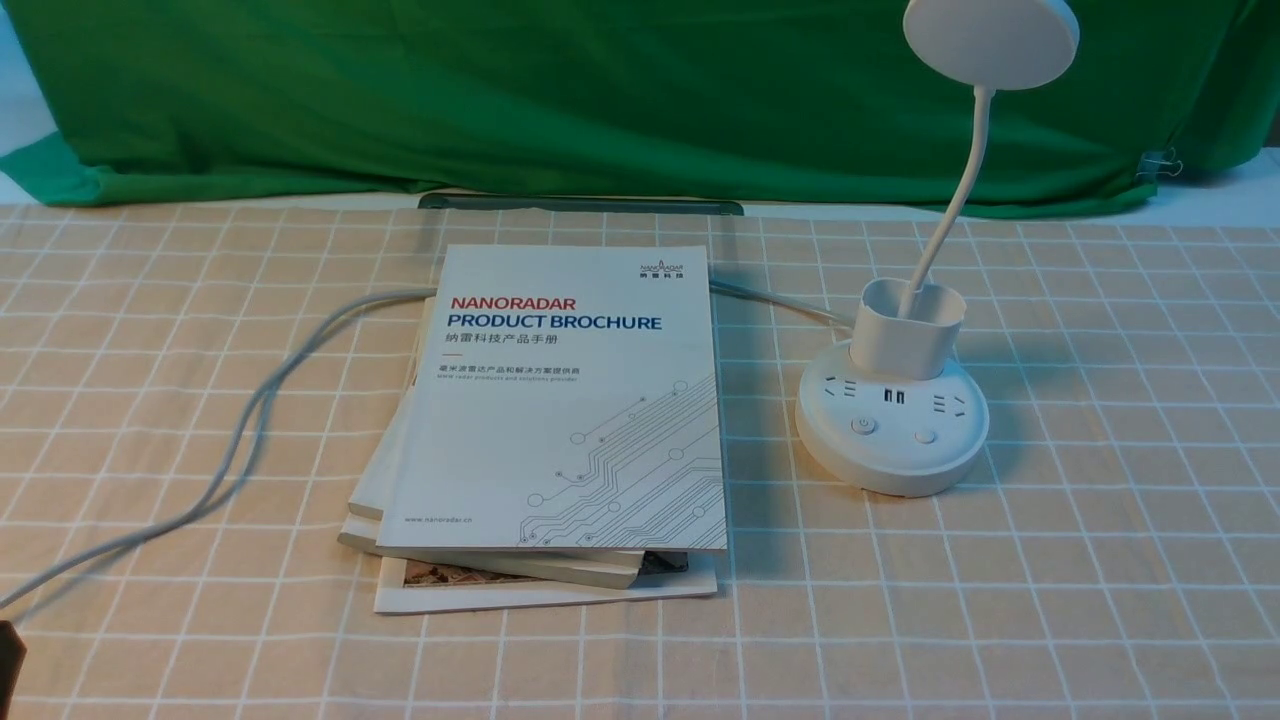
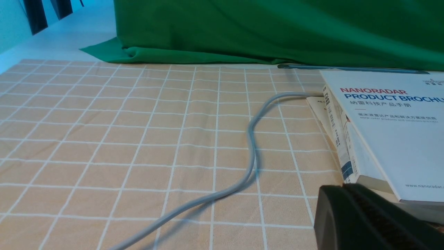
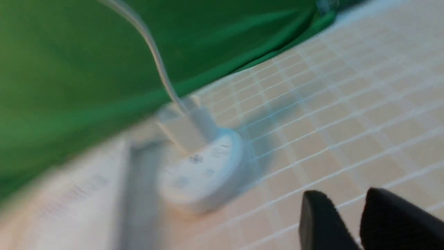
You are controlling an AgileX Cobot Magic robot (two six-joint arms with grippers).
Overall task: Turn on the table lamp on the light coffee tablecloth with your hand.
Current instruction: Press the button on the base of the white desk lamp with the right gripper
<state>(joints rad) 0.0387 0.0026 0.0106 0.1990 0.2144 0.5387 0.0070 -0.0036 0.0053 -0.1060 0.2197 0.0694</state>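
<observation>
The white table lamp (image 1: 892,430) stands on the light coffee tablecloth (image 1: 1100,560) at the right. Its disc head (image 1: 990,40) is up on a bendy neck, and two buttons (image 1: 863,425) sit on the front of the round base. The head looks unlit. My right gripper (image 3: 347,196) is open and empty, above the cloth and short of the blurred lamp base (image 3: 204,170); it is out of the front view. My left gripper (image 2: 341,185) is shut and empty, low over the cloth (image 2: 104,139) beside the books, and only its dark tip (image 1: 8,655) shows in the front view.
A stack of books (image 1: 570,420) topped by a white brochure lies left of the lamp and also shows in the left wrist view (image 2: 388,132). The lamp's grey cable (image 1: 250,430) runs left from under the books. A green cloth backdrop (image 1: 600,100) closes the far side.
</observation>
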